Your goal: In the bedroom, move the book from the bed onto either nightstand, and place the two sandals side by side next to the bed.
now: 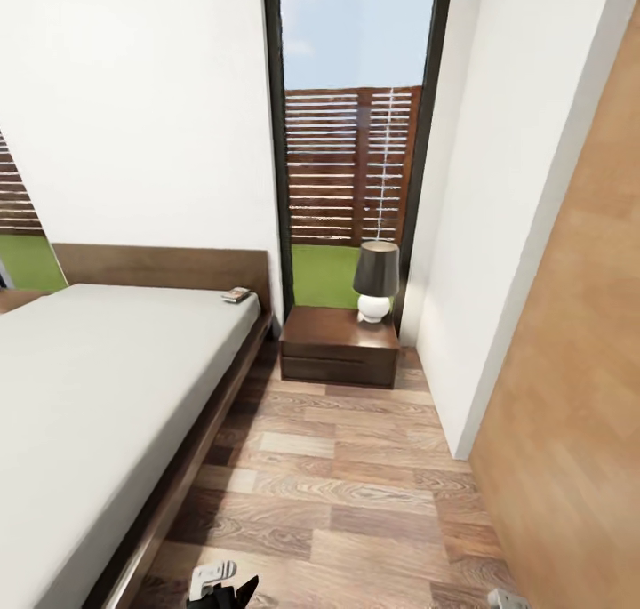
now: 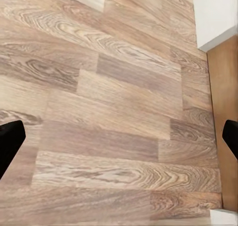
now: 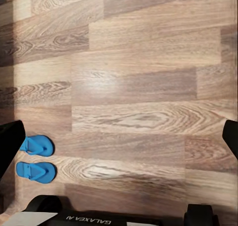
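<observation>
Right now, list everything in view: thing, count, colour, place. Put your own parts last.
bed: one, dark brown frame, pale mattress, left of the room.
book: one, small, dark, on the mattress corner by the headboard.
nightstand: one, dark brown, beside the bed under a window.
lamp: one, dark shade, white base, on the nightstand.
windows: two, black-framed, slatted brown fence outside.
sandals: two, bright blue, side by side on the wood floor.
left gripper: black fingertips wide apart, over bare floor.
right gripper: fingertips wide apart, nothing held.
</observation>
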Tool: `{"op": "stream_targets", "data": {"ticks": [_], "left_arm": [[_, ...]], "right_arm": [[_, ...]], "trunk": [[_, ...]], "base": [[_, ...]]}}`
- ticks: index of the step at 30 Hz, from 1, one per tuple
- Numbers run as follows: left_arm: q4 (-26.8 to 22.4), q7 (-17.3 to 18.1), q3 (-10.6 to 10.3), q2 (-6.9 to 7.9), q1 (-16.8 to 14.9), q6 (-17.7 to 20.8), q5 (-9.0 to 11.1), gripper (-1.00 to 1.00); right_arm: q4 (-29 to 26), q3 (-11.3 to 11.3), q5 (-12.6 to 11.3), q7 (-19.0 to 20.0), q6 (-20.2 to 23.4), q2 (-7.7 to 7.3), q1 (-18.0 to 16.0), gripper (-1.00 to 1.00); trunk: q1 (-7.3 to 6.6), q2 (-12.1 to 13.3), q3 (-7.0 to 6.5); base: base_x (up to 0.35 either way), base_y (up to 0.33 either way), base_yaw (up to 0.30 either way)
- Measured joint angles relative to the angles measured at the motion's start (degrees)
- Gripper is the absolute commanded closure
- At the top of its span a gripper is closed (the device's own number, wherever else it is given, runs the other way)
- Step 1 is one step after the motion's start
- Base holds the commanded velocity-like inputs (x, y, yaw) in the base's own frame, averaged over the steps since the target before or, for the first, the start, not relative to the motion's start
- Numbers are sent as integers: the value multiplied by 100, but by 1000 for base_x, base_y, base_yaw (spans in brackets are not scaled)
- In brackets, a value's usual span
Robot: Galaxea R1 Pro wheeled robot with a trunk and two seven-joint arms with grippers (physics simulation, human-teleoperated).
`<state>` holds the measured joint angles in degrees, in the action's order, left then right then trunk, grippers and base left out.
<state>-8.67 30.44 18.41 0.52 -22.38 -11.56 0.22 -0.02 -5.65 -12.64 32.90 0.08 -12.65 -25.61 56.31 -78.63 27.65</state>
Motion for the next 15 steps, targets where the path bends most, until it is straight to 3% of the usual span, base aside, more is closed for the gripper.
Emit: {"op": "stream_targets", "data": {"ticks": [5, 15], "left_arm": [[-1, 1, 5, -1, 1, 1, 2, -100], [6, 1, 0, 0, 1, 1, 2, -100]], "right_arm": [[1, -1, 0, 0, 0, 0, -1, -100], [2, 0, 0, 1, 0, 1, -2, -100]], "trunk": [[0, 0, 0], [0, 0, 0]], "base": [[0, -73, -189], [0, -28, -24]]}}
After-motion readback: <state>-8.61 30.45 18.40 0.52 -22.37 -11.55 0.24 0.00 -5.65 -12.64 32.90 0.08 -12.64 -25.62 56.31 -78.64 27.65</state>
